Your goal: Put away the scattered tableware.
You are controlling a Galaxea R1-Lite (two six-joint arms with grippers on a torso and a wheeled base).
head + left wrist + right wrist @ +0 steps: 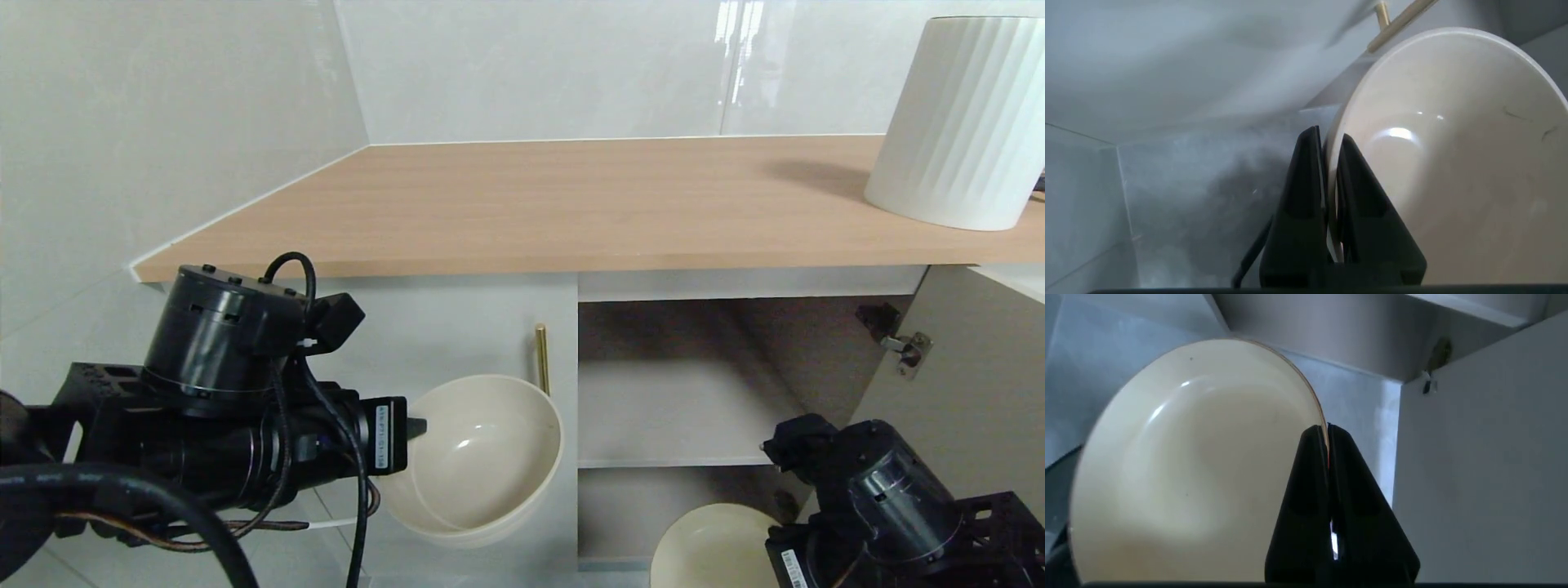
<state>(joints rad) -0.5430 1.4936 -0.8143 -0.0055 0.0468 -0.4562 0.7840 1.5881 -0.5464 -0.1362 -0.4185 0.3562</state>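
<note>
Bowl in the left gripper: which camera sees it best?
The head view: nearly the whole cream bowl, its rim pinched by the left gripper. The left wrist view crops it, close on the rim. The right wrist view faces a plate instead.

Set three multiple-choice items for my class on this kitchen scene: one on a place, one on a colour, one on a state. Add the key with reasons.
1. The white ribbed container stands: A on the wooden countertop; B on the floor; C on a chair.
2. The bowl in the left gripper is: A blue; B cream; C black.
3. The cabinet door at the robot's right is: A shut; B swung open; C taken off.
Key: 1 A, it rests on the countertop; 2 B, its inside is cream; 3 B, the shelf inside shows.
</note>
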